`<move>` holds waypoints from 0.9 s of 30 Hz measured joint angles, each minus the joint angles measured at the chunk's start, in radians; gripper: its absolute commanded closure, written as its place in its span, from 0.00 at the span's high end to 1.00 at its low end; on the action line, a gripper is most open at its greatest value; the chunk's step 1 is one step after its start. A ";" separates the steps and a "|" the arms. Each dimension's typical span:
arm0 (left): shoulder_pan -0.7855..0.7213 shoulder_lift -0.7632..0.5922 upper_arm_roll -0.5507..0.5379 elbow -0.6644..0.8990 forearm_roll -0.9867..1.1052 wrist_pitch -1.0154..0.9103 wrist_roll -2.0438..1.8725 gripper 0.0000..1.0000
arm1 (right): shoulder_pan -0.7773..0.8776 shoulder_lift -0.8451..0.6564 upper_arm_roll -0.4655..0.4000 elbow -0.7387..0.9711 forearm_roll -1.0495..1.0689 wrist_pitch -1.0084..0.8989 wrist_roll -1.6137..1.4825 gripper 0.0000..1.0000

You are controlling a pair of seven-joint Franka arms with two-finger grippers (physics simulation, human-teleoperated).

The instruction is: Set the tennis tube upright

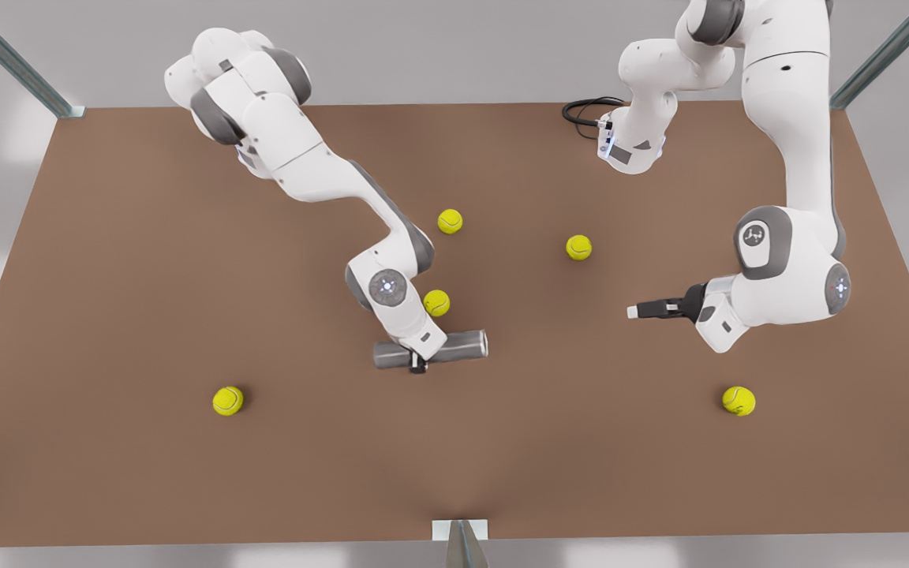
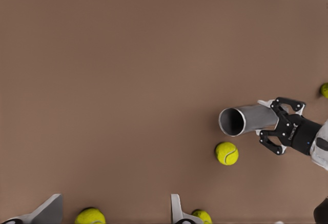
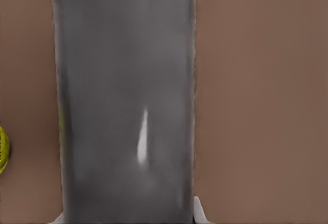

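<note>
So 5 balls (image 1: 450,221) lying on table (image 1: 107,315), 1 grey tube (image 1: 462,345) lying flat mid-table w/ open end; right gripper (image 1: 418,364) clamping it, left gripper (image 1: 633,312) hanging spread, waiting.

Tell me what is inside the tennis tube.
The left wrist view looks into the open mouth of the tennis tube, which the right gripper straddles: only dark hollow shows, no ball visible. The deeper interior is shadowed. The left gripper waits apart.

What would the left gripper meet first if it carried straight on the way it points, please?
Probably bare table. The open left gripper aims roughly toward the tennis tube, held by the right gripper, but the tube sits off its line; depth is unclear.
</note>
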 measured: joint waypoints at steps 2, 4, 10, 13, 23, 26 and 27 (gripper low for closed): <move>-0.003 0.003 -0.001 -0.003 -0.018 0.003 -0.001 1.00 | 0.021 0.020 -0.015 0.016 0.009 0.006 0.002 0.77; -0.006 0.008 -0.015 -0.008 -0.043 0.019 -0.003 1.00 | 0.067 0.040 -0.062 0.039 0.046 0.005 0.003 0.77; -0.006 0.009 -0.014 -0.008 -0.096 0.020 -0.003 1.00 | 0.074 0.045 -0.071 0.053 0.055 -0.006 0.000 1.00; -0.006 0.009 -0.014 -0.008 -0.103 0.020 -0.003 1.00 | 0.075 0.034 -0.071 0.051 0.058 -0.011 -0.003 1.00; -0.040 0.127 -0.137 0.001 -0.214 0.259 -0.003 1.00 | -0.364 -0.663 -0.059 -0.330 0.067 -0.459 0.135 1.00; -0.041 0.176 -0.190 0.003 -0.272 0.370 -0.003 1.00 | -0.564 -0.743 -0.056 -0.344 -0.031 -0.577 0.751 1.00; -0.066 0.185 -0.190 0.003 -0.300 0.404 -0.003 1.00 | -0.605 -0.759 -0.056 -0.298 -0.039 -0.641 0.824 1.00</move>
